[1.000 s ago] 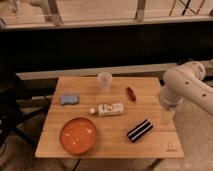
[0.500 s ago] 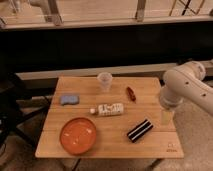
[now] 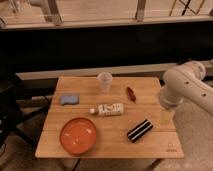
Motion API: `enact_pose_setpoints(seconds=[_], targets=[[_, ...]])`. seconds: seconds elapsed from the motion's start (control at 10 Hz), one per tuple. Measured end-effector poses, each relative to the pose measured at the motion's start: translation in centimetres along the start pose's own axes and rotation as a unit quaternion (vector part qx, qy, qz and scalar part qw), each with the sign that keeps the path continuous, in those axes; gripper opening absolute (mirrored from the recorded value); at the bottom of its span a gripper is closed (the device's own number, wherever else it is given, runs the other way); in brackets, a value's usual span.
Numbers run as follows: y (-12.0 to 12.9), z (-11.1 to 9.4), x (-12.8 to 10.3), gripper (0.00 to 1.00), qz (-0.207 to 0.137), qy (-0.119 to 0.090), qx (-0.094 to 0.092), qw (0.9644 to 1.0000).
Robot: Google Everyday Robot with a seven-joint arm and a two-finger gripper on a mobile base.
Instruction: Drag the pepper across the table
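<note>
The arm is white, thick and rounded; its pale gripper is at the right edge of the table.

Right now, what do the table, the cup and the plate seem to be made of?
Table: pale wood, matte, visible slats. Cup: clear plastic, probably; see-through. Plate: orange-red, smooth, perhaps plastic. Pincer hangs at the table's right edge.
</note>
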Motion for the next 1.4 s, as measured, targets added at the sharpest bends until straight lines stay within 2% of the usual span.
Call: enact_pose_setpoints(seconds=[0.3,0.6,0.9,1.1,1.4], targets=[[-0.5,0.1,-0.2,0.80,-0.007,0.002,0.002,1.0000],[-3.7,0.5,-2.6,0.80,-0.053,0.002,0.007,0.9985],[-4.0,0.7,-2.7,0.80,-0.063,0.005,0.007,0.9979],[-4.6,1.3,-3.3,0.80,-0.085,0.004,0.009,0.9963],[-6.8,2.4,-4.9,0.80,-0.117,0.000,0.013,0.9931]])
